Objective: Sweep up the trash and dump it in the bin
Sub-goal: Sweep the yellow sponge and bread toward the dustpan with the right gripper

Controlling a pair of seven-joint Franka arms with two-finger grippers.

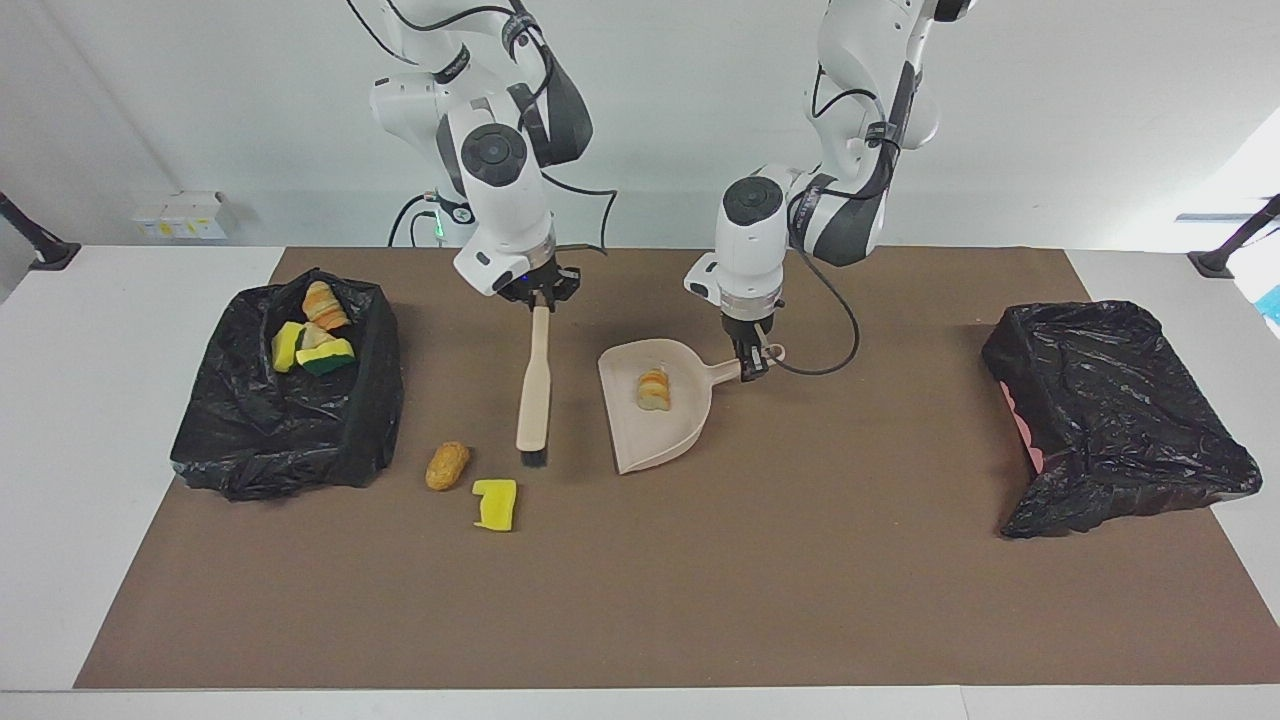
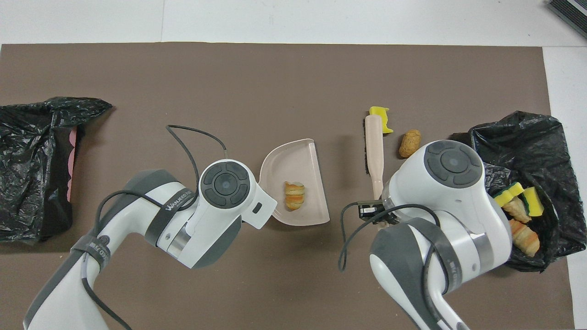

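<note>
trash (image 1: 496, 504): light, soft sponge and bread lumps, likely to skid or roll – best swept, not pinched
right gripper (image 1: 540, 298): clamped on brush (image 1: 534, 393) handle
left gripper (image 1: 752, 360): clamped on dustpan (image 1: 682, 432) handle – one lump aboard

Brown-matted table (image 1: 700, 600) carries two bins, dustpan (image 1: 660, 420), loose trash (image 1: 446, 465).

A brown mat (image 1: 640, 600) was found laid over the white table (image 1: 80, 420). A small white box (image 1: 180, 214) (markings not legible) was noted by the wall, and dark clamp arms (image 1: 35, 238) were observed at the table's ends.
</note>
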